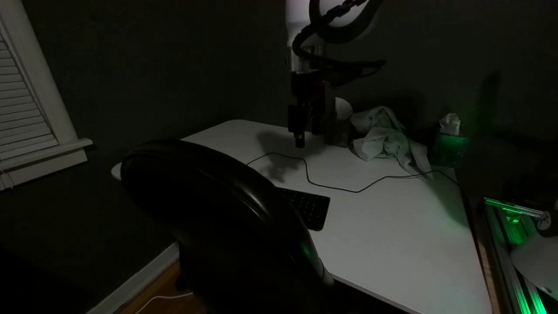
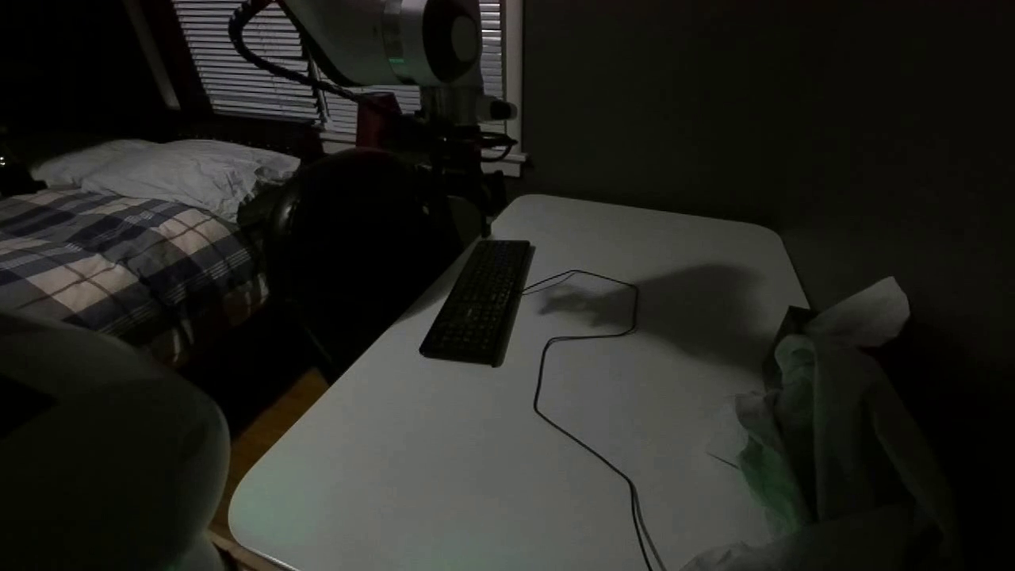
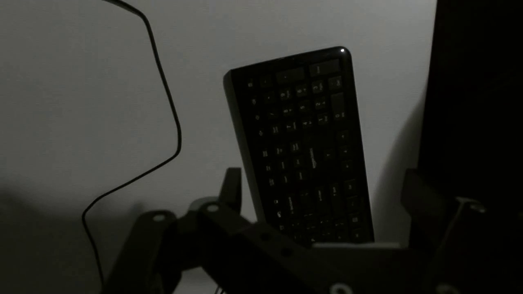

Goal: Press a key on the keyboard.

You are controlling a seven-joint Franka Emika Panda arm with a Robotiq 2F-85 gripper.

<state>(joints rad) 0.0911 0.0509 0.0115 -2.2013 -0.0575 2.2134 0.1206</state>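
Observation:
The keyboard (image 2: 480,305) is a flat black slab lying near the edge of the white table in an exterior view. In the other exterior view only its end (image 1: 308,209) shows; the chair back hides the rest. In the wrist view the keyboard (image 3: 302,134) runs down between my fingers, its number pad end fully visible and its lower part hidden behind the gripper. My gripper (image 3: 320,177) is open and empty, with its fingers well above the table. In both exterior views the gripper (image 1: 307,137) (image 2: 485,222) points down, above the table and apart from it.
A black chair back (image 1: 209,209) stands at the table's edge. A thin black cable (image 2: 547,373) crosses the white tabletop (image 2: 412,452). Crumpled white cloth (image 1: 383,135) and a tissue box (image 1: 338,128) lie at the wall side. Another tissue box (image 1: 449,146) glows green.

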